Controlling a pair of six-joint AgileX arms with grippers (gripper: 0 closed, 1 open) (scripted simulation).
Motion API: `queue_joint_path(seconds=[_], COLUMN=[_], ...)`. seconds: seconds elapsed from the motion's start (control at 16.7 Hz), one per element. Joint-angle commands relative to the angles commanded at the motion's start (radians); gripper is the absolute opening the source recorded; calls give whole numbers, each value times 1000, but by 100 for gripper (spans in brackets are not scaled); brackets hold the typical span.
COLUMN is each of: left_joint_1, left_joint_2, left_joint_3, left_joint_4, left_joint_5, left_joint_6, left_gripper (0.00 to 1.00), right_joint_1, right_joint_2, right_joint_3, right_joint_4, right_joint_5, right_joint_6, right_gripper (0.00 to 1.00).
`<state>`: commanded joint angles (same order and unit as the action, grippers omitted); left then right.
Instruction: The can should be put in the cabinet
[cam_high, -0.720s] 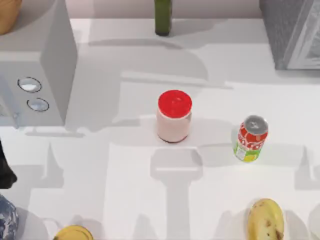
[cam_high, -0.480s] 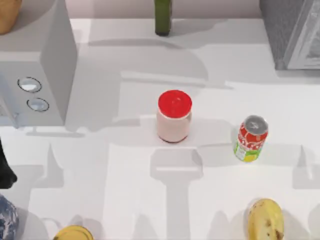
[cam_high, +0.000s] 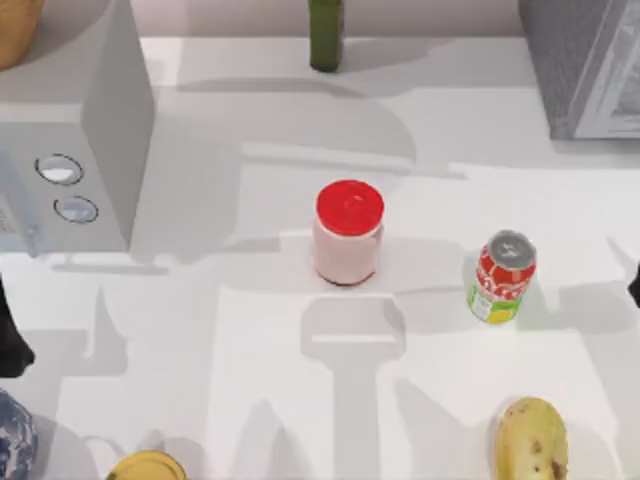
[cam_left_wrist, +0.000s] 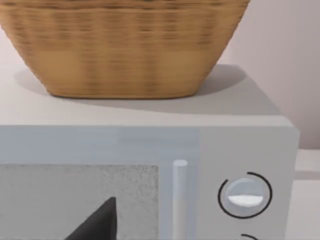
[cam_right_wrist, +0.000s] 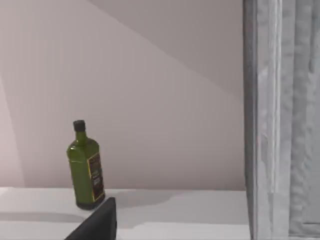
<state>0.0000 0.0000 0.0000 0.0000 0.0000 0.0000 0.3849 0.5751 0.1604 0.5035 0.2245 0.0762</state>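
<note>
The can (cam_high: 502, 277) stands upright at the table's right of centre, with a red label, a lime-green band and a silver top. The cabinet (cam_high: 575, 60) is the dark grey speckled box at the far right corner; its pale white-framed door (cam_right_wrist: 280, 125) looms close in the right wrist view. A dark tip of my right arm (cam_high: 635, 288) pokes in at the right edge, level with the can and well apart from it. My left arm (cam_high: 10, 335) sits at the left edge, in front of the light grey box.
A pink jar with a red lid (cam_high: 348, 232) stands mid-table, left of the can. A green bottle (cam_high: 325, 35) is at the back, a banana (cam_high: 531, 440) at the front right. The light grey box with knobs (cam_high: 70, 130) carries a wicker basket (cam_left_wrist: 120, 45).
A dark tip of my right arm has come into view at the right edge, and its shadow has shifted beside the can. The can and the other objects have not moved.
</note>
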Motion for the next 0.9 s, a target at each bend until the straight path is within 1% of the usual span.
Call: queue_joint_path(seconds=[0.3,0.48,0.72,0.9], left_joint_1=[0,0,0,0], left_joint_2=[0,0,0,0], left_joint_3=[0,0,0,0], left_joint_4=[0,0,0,0], left_joint_5=[0,0,0,0], left_joint_6=[0,0,0,0], left_gripper=[100,100,100,100], right_joint_1=[239,345,434,467], right_joint_2=[616,929,1205,1302], right_joint_3=[80,107,121,123], right_joint_4=[374,530,629,648], right_joint_5=[219,362,524,596], right_joint_6=[92,156,233,268], right_gripper=[100,100,100,100])
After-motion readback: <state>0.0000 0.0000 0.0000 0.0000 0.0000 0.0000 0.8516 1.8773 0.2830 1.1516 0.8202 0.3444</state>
